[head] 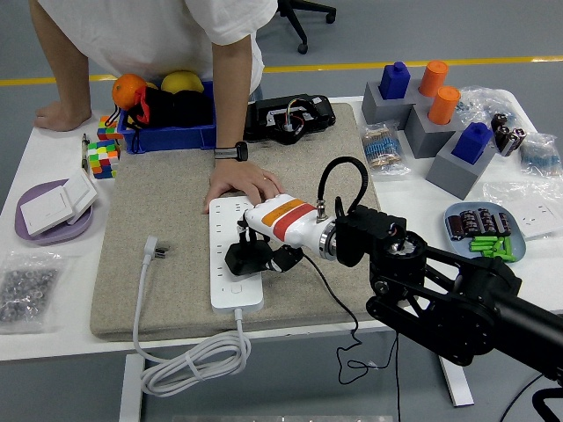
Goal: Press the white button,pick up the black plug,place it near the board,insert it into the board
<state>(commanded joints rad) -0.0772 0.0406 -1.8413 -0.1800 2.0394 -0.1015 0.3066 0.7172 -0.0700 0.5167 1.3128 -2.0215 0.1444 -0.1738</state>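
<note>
A white power strip (230,286), the board, lies on the grey felt mat (167,202), its white cable (189,356) running off the mat's front edge. My right hand (260,255) is over the strip's middle, fingers shut on the black plug (243,258), which sits right on the strip's face. How deep the plug sits in the socket is hidden. A person's hand (239,185) presses flat on the strip's far end. The strip's own white plug (151,250) lies on the mat to the left. The left arm is out of view.
A blue bin (163,136) with fruit and a black case (286,117) stand at the back. Grey blocks with coloured pegs (431,110) are at the back right, a tray of batteries (482,233) at right. A purple plate (53,215) sits left.
</note>
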